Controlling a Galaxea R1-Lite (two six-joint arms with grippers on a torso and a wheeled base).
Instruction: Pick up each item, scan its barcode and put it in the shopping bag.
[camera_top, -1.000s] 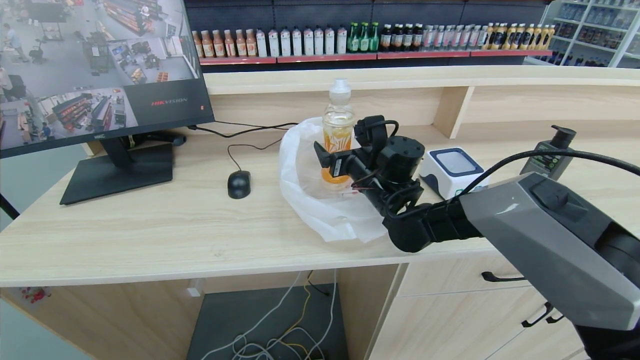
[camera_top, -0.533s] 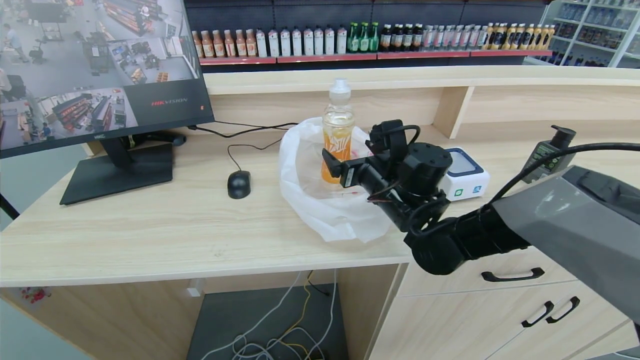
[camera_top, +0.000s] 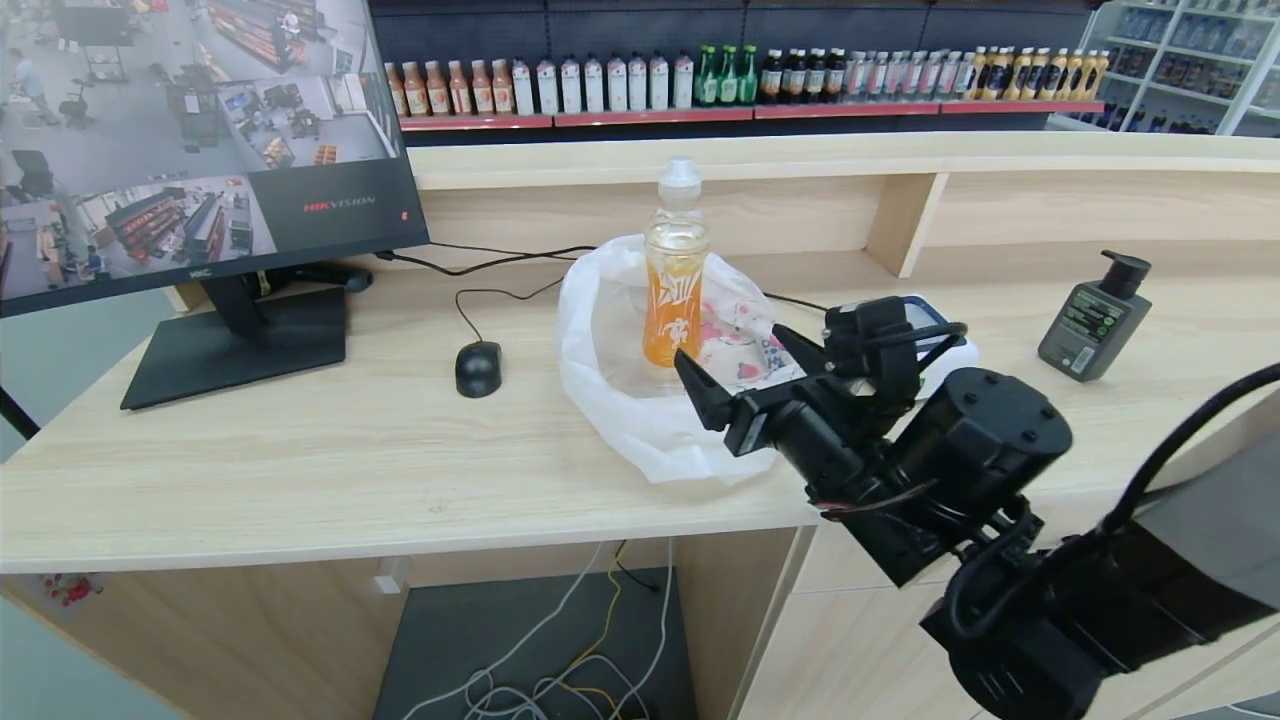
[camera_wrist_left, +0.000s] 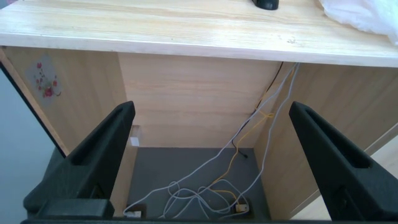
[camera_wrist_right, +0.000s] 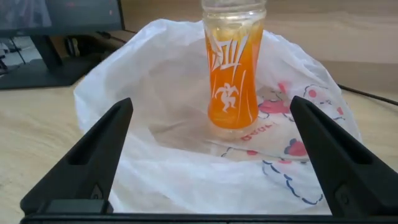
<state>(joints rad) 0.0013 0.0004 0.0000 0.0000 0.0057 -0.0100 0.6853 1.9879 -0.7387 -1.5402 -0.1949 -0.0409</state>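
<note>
The orange drink bottle (camera_top: 675, 300) is seen standing upright inside the white shopping bag (camera_top: 610, 400), whose rim is slumped open around it on the tabletop (camera_top: 300, 470), so this item is judged to be bagged. The right hand (camera_top: 735, 352) is held just in front of the bag, with its fingers spread wide and nothing between them. The bottle is framed between them in the right wrist view but is not touched. The left hand (camera_wrist_left: 211, 162) is likewise released and empty. It is kept low, at about the tabletop's height and facing the cables in the open recess, presumably out of the working arm's way. A dark pump bottle (camera_top: 1092, 318) is left standing well apart to the right, beyond the barcode scanner (camera_top: 955, 352), and is judged the likely next item.
</note>
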